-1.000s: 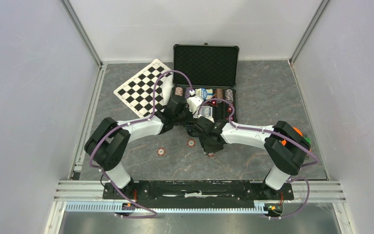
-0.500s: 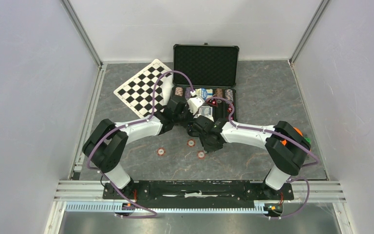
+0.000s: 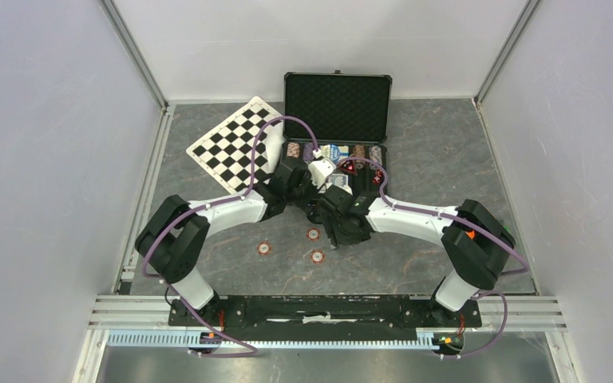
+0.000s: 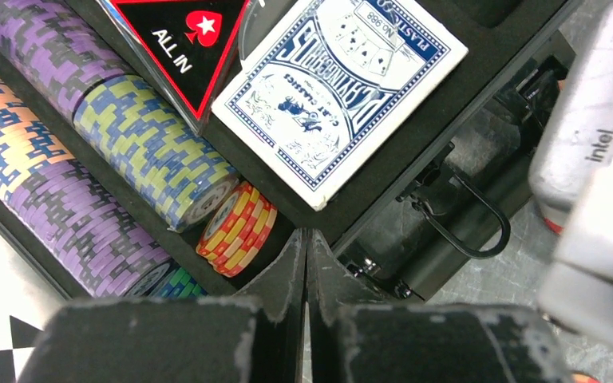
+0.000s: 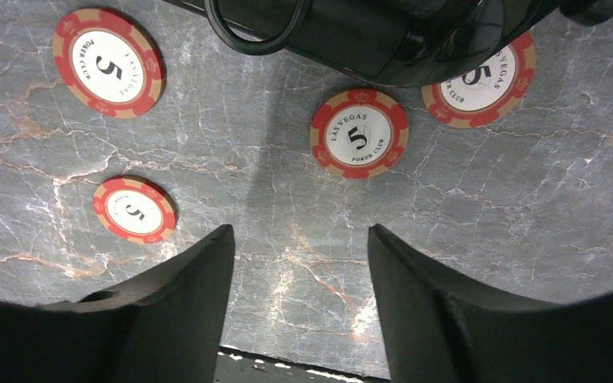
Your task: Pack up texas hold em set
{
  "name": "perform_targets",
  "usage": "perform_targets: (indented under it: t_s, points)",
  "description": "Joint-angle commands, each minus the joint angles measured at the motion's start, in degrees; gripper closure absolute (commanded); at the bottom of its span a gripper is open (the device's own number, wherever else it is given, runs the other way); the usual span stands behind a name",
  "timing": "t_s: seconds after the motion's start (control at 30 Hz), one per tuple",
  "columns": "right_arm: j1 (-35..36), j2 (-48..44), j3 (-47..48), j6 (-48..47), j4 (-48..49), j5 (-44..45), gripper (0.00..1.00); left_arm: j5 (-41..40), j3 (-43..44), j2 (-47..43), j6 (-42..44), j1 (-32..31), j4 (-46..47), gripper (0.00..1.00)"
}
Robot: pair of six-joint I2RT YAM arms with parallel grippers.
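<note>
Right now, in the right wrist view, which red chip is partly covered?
The upper-right chip; something black hides its top edge. The other three show whole.

i saw the case (image 3: 337, 108) at the far middle of the table (image 3: 447, 159), the checkered board (image 3: 231, 144) just left of it, loose chips (image 3: 313, 234) lying before it.

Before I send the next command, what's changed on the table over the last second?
The right hand pulled back toward the case, open and empty; the red chip it was over slid left and lies free. The left hand stayed shut over the case's chip rows; the other two chips and checkered board haven't moved.
</note>
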Motion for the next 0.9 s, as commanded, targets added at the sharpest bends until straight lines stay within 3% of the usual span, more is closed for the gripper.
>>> perform_targets:
  t_s: [0.0,0.63,0.87]
  points:
    - [-0.1,-2.6,2.4,-0.4,0.4,1.5,0.30,-5.6,0.8,-1.1,0.3,0.0,-1.8,0.95]
    - [-4.0,-7.3,-2.2,-2.4,1.0,2.9,0.31,-15.0,-3.1,-0.5,-0.3,0.4,7.0,0.95]
    - [-4.2,-6.5,-2.4,-2.9,1.2,2.8,0.32,-10.2,-5.8,-3.4,-1.4,0.6,11.0,0.95]
